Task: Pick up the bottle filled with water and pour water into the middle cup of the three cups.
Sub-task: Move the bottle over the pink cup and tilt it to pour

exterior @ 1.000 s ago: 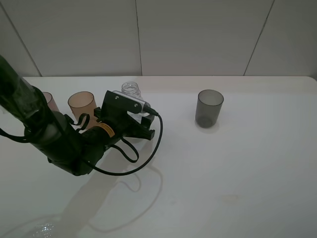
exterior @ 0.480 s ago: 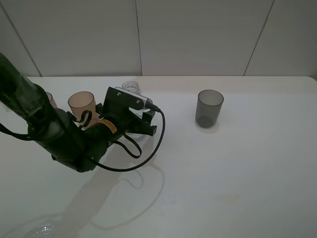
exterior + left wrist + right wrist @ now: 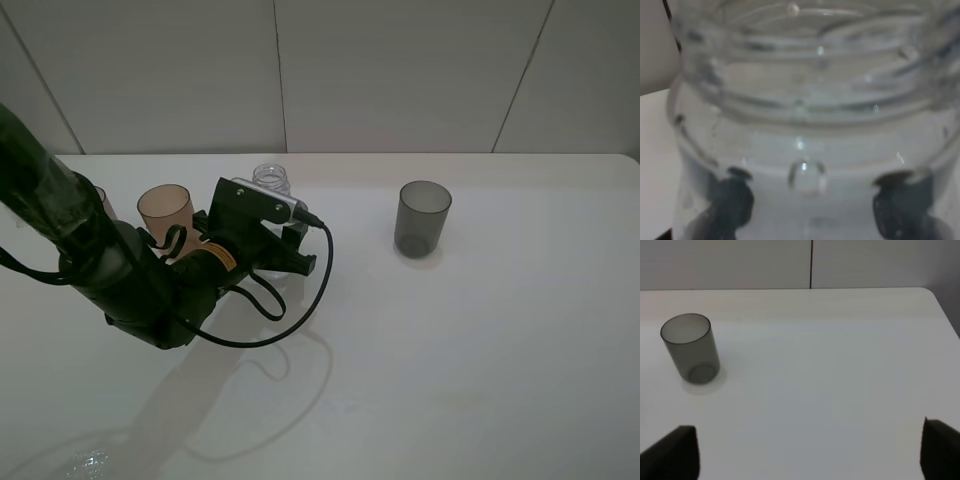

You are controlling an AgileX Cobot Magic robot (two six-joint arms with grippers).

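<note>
Back near the far edge of the counter point(image 3: 480, 350), a bit left of the middle, is the bottle point(image 3: 270, 180). It's clear plastic with no cap, and from the high camera only its threaded neck pokes up above the arm, looking upright. The left gripper point(image 3: 282, 238) is clamped on the bottle's body. In the left wrist view the bottle point(image 3: 805, 100) fills the whole picture, blurry and with droplets on it, and you can see the dark fingers point(image 3: 732, 202) through the plastic, one pressed on each side. Can't tell how full it is, but it's still resting on the counter.

Just to the left of the gripper, along the same far edge, sits the middle cup point(image 3: 165, 210), the amber-brown one, upright and close to the arm's wrist. Further left a sliver of what I think is the pinkish cup point(image 3: 103, 202) peeks out from behind the arm. The dark grey cup point(image 3: 423, 215) stands well apart on the right half of the counter, also toward the far edge.

The right gripper point(image 3: 805, 455) only shows in its own wrist view, with its jaws spread wide and nothing between them, over bare counter near the grey cup point(image 3: 691, 347). A black cable point(image 3: 300, 310) loops off the left wrist, and a white tiled wall point(image 3: 400, 70) runs behind.
</note>
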